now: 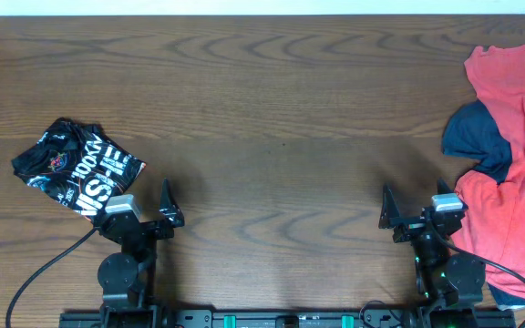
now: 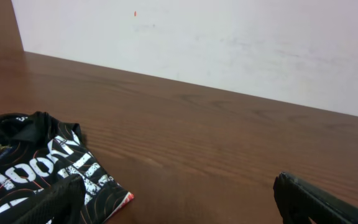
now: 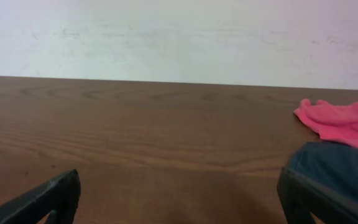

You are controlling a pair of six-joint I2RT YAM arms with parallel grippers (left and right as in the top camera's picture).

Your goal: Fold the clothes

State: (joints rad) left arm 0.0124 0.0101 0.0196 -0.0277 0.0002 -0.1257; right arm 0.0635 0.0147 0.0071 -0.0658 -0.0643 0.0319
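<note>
Judging by how the cloth lies, hardly started. Look just ahead and to the left of the left pincer [image 2: 185,208] for the black shirt with white lettering [image 1: 76,169]. Bunched into a small, uneven bundle on the desk [image 1: 281,100], close against that pincer's left finger; cannot tell whether touching. Too ragged at the edges to call folded with any certainty.

Look to the right of the right pincer [image 3: 182,205] for the red T-shirt [image 1: 513,128]. Rumpled and spread loose, partly cut off at the right border of the overhead view, with a navy garment [image 1: 474,137] lying against it just ahead and to the right of that pincer. Count both as unfolded.

Note both pincers spread wide, pinching nothing, raised near the front edge with only bare wood between the jaws.

Probably left to do:
- Drag the red T-shirt toward the middle, flatten it, then fold sleeves and body.
- Do the same for the navy garment.
- Perhaps square up the black bundle.
</note>
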